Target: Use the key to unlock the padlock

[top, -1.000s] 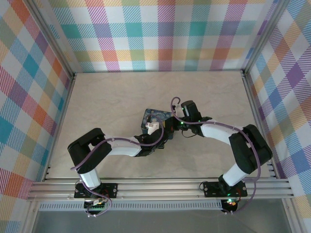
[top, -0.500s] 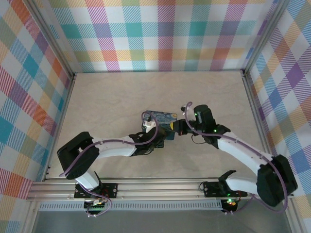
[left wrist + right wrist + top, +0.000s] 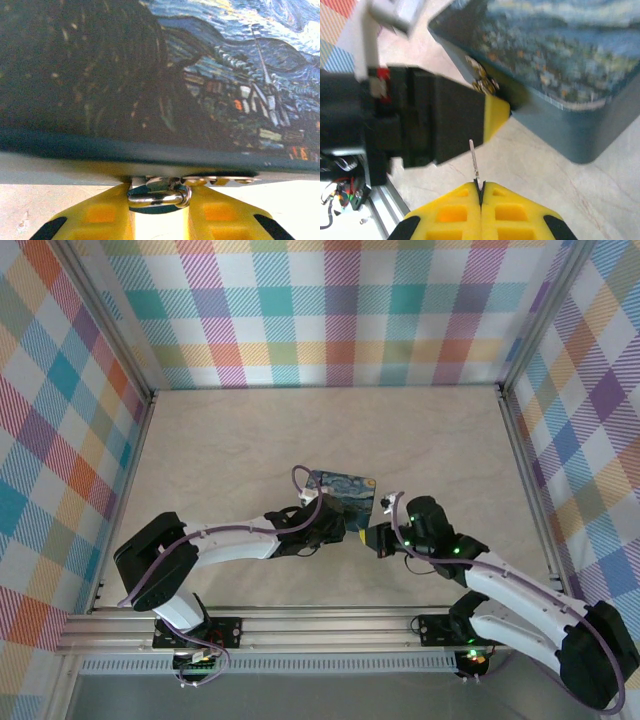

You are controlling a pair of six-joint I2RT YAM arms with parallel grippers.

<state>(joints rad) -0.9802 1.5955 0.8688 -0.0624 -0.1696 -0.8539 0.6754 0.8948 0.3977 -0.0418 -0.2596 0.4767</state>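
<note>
the padlock [image 3: 158, 196] is being gripped between the yellow fingertips of the left gripper [image 3: 160, 216], its jaws set narrow and closed on the lock's sides. the silver shackle is being seen just under the metal hasp [image 3: 220, 178] on the front edge of the starry-night box [image 3: 150, 75]. the key [image 3: 474, 160] is being pinched in the right gripper [image 3: 481, 192], jaws fully closed, with the blade sticking out past the tips. the key tip is being held near the left gripper's yellow finger [image 3: 495, 117] but apart from it, beside the box corner. the box is being seen resting on the beige table [image 3: 230, 450].
</note>
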